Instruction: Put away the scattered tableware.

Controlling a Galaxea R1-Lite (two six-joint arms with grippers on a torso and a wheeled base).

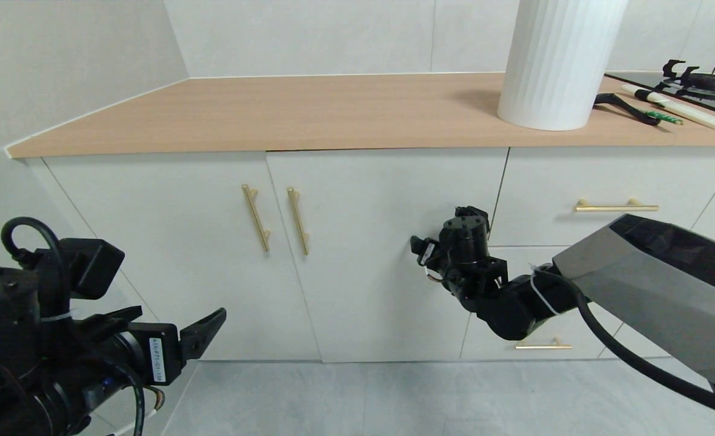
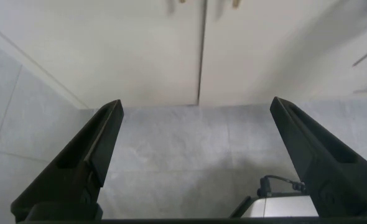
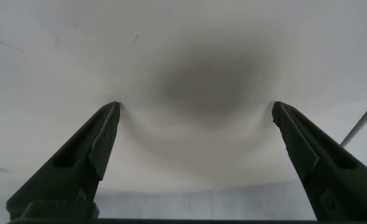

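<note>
**Tableware on the desk, both arms down by the cabinets**

The tableware lies at the desk's right end: a black-handled utensil and a long white one, side by side just beside the hob. A tall ribbed white vase stands right next to them.

The right end effector is spread wide and faces a plain cabinet door. Its tips are very close to the panel, though I cannot tell whether they touch. The left end effector is also spread, holding nothing, low over the floor.

The risk I see is the right arm pressing into the door, well apart from the brass handles. Lifting towards the utensils, it could also clip the vase or nudge a utensil off the front edge.

The desk is pale wood over white cabinets, with tiled walls and a grey tiled floor.
</note>
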